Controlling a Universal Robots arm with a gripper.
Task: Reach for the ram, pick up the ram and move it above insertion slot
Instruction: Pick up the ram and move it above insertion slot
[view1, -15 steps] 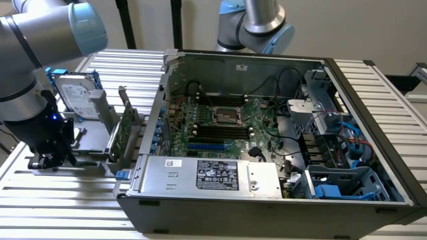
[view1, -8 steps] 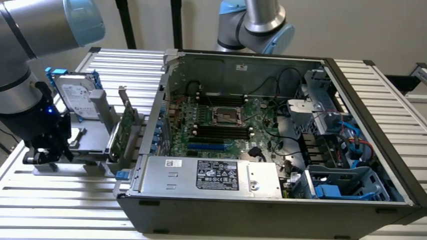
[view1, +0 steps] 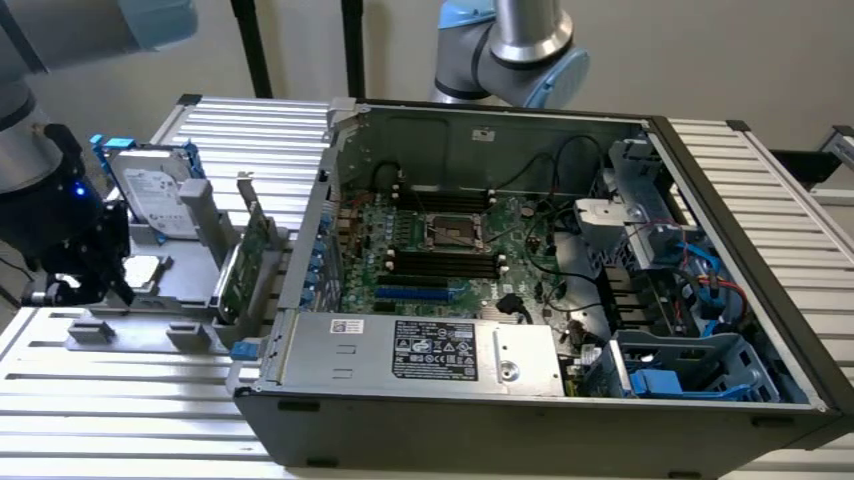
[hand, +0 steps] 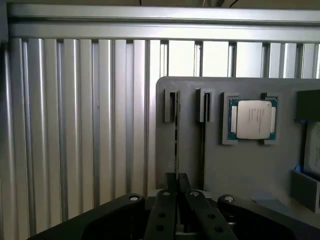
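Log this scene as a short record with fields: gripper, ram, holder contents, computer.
gripper: close over the gray holder, holding the ram
ram: on edge in the gripper's closed fingers
processor: flat in its own recess, beside the ram slots
hard drive: standing at the holder's far end
computer case: open, motherboard exposed, at the exterior view's right of the holder

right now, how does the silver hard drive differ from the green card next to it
The hard drive is silver with a white label; the green card has a metal bracket. The hard drive shows its broad face; the green card stands almost edge-on, nearer the computer case. Both stand in the gray holder.
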